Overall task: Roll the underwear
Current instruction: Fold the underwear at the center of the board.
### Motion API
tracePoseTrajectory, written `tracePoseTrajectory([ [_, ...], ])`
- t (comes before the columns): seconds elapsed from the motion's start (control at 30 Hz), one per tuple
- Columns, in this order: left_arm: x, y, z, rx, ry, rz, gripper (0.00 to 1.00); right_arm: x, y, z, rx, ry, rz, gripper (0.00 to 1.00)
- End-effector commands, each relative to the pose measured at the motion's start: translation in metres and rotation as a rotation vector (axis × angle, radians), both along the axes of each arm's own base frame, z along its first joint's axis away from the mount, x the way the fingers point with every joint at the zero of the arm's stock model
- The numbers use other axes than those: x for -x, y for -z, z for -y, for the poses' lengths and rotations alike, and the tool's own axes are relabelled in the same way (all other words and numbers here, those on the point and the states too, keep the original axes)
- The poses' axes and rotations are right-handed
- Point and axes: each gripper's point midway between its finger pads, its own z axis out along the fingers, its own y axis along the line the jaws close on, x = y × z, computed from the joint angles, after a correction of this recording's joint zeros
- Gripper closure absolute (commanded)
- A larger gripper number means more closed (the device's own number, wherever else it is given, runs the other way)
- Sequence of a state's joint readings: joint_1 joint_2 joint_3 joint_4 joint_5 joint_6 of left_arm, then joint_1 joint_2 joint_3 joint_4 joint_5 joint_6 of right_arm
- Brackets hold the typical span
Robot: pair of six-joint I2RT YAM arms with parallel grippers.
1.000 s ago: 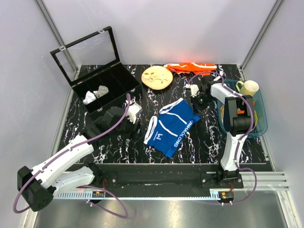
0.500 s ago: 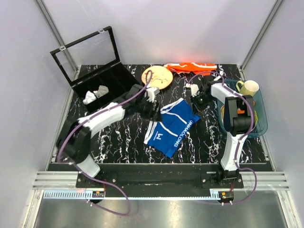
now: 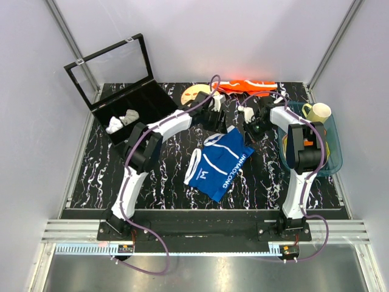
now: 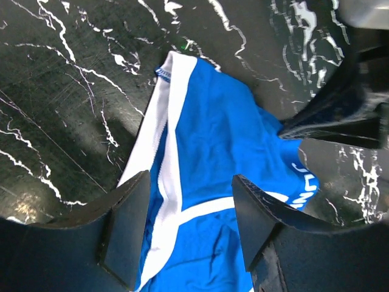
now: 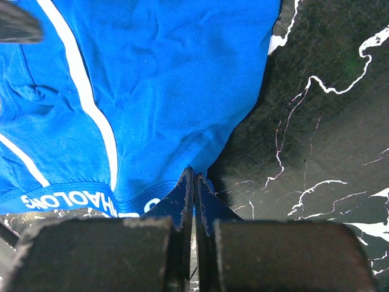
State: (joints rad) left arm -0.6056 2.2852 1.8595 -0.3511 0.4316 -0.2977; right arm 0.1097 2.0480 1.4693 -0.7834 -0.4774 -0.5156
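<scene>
The royal-blue underwear with white trim lies spread on the black marble table, a little right of the middle. My left gripper is open and hovers just over its far left corner. In the left wrist view the blue fabric lies between and below the open fingers. My right gripper is shut at the far right edge of the underwear. In the right wrist view its closed tips pinch the hem of the fabric.
A black compartment box with its lid open holds small white cloth pieces at the back left. A wooden plate and an orange cloth lie at the back. A blue tub with a yellow cup stands at the right.
My left arm has swung from the front left across the table to the underwear's far left corner. The right arm and the underwear have stayed in place.
</scene>
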Motion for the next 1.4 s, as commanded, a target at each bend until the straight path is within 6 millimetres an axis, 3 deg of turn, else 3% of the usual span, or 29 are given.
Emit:
tracePoseTrajectory([
  [0.0,-0.017,-0.002,0.010,0.017,-0.034,0.022,0.41,-0.009,-0.030,-0.004,-0.059,0.018,0.062,1.00],
  [0.23,-0.032,0.005,0.019,0.018,-0.104,0.053,0.41,-0.009,-0.030,-0.004,-0.072,0.019,0.058,1.00],
  [0.57,-0.040,0.037,0.030,-0.035,-0.153,0.014,0.44,-0.009,-0.033,-0.004,-0.090,0.028,0.058,1.00],
  [0.67,-0.040,0.045,0.030,-0.044,-0.159,-0.001,0.51,-0.010,-0.033,-0.005,-0.092,0.026,0.058,1.00],
  [0.77,-0.040,0.047,0.028,-0.058,-0.174,-0.003,0.68,-0.010,-0.034,-0.005,-0.097,0.027,0.057,1.00],
  [0.83,-0.041,0.044,0.030,-0.049,-0.168,0.002,0.82,-0.009,-0.034,-0.005,-0.100,0.027,0.056,1.00],
  [0.97,-0.041,0.031,0.031,-0.030,-0.152,0.025,0.99,-0.010,-0.038,-0.005,-0.106,0.028,0.062,1.00],
  [1.07,-0.041,0.006,0.028,0.014,-0.160,0.078,1.00,-0.012,-0.049,-0.006,-0.114,0.021,0.094,1.00],
  [1.1,-0.043,-0.020,0.026,0.048,-0.165,0.117,1.00,-0.013,-0.053,-0.006,-0.116,0.019,0.108,1.00],
  [1.13,-0.039,-0.018,0.022,0.054,-0.166,0.127,1.00,-0.013,-0.061,-0.006,-0.122,0.018,0.130,1.00],
  [1.3,-0.028,-0.058,0.003,0.145,-0.165,0.207,1.00,-0.012,-0.085,-0.011,-0.162,0.002,0.199,1.00],
  [1.33,-0.025,-0.081,0.002,0.186,-0.157,0.252,1.00,-0.009,-0.093,-0.014,-0.181,-0.004,0.213,1.00],
  [1.37,-0.016,-0.068,-0.006,0.169,-0.150,0.233,1.00,-0.007,-0.097,-0.016,-0.193,-0.011,0.220,1.00],
])
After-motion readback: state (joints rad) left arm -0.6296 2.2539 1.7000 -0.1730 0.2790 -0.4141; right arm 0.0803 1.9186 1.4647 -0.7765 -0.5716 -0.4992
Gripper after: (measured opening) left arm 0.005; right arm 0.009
